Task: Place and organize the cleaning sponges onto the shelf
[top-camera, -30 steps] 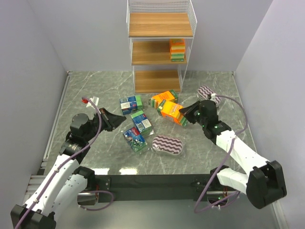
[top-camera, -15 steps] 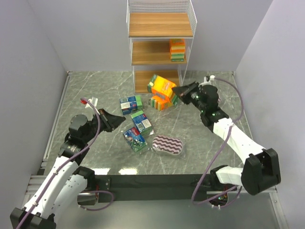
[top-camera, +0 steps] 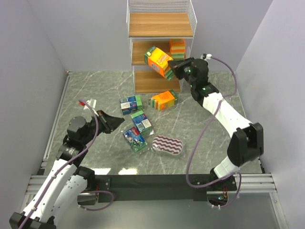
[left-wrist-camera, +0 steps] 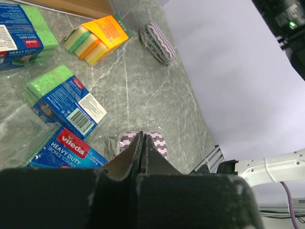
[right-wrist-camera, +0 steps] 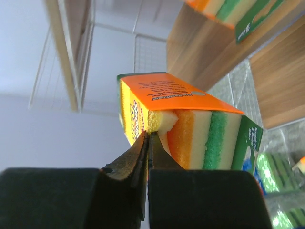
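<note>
While my left end effector [top-camera: 121, 124] hovers well above the left part of the marbled surface [top-camera: 214, 138], its fingers [left-wrist-camera: 129, 155] are pressed together tip to tip and grip nothing. Just to its right, three wrapped sponges lie loose on the surface: the rear blue-green pack [top-camera: 131, 103] farthest back, the middle blue-green pack [top-camera: 141, 121] in front of it, and the near blue-green pack [top-camera: 134, 138] closest to my bases. Just beside that last one lies the oval pad [top-camera: 167, 144], flat, with its purple-white waves facing up. Farther back, the loose orange pack [top-camera: 163, 99] rests on the surface just in front of the lowest tier of the shelf [top-camera: 159, 24]. My left wrist view also shows a second oval pad [left-wrist-camera: 157, 42] beyond it, near the right wall. The shelf stands against the back wall, and a stack of orange sponges [top-camera: 177, 49] sits at the right end of its middle board. In the air in front of that board, tilted, is the held orange pack [top-camera: 159, 62]. My right end effector [top-camera: 173, 66] is clamped on one corner of it, with the yellow, orange and green layers showing at the end that faces my wrist camera.
</note>
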Action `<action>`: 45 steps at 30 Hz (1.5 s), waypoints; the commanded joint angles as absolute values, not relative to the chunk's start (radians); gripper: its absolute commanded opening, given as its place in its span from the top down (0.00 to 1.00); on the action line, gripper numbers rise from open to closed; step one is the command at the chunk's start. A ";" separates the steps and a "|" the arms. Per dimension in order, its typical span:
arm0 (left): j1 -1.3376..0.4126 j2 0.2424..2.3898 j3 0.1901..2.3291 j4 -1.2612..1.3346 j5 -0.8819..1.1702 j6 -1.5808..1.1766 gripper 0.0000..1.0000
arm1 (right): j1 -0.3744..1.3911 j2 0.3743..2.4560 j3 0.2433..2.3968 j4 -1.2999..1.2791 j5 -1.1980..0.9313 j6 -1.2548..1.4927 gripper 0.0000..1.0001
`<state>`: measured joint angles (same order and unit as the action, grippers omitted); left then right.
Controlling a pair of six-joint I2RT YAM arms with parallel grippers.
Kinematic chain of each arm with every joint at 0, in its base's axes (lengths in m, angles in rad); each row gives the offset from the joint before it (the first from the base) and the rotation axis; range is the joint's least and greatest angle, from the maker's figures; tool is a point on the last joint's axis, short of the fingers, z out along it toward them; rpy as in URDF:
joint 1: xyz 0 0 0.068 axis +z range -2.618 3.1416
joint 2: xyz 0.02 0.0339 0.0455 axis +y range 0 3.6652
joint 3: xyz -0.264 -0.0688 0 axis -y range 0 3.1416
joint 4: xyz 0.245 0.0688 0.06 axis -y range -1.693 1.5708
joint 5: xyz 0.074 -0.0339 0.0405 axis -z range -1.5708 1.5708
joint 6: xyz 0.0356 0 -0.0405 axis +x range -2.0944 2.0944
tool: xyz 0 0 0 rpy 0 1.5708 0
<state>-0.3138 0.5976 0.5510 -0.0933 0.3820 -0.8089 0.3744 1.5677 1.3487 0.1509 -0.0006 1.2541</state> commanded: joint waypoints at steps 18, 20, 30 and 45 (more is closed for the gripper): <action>-0.314 0.538 0.577 -0.090 0.374 -0.827 0.99 | 0.457 1.848 1.710 0.135 0.350 1.420 1.00; -0.316 0.538 0.580 -0.097 0.371 -0.825 0.99 | 0.463 1.879 1.744 0.109 0.382 1.443 1.00; -0.316 0.531 0.583 -0.106 0.367 -0.827 0.99 | 0.488 1.948 1.790 0.117 0.525 1.489 1.00; -0.316 0.545 0.597 -0.118 0.360 -0.822 0.99 | 0.532 2.013 1.885 0.101 0.707 1.500 1.00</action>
<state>-0.3138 0.5468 0.5556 -0.1257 0.3683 -0.8177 0.5217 2.0052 1.8328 0.0811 0.6167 1.4921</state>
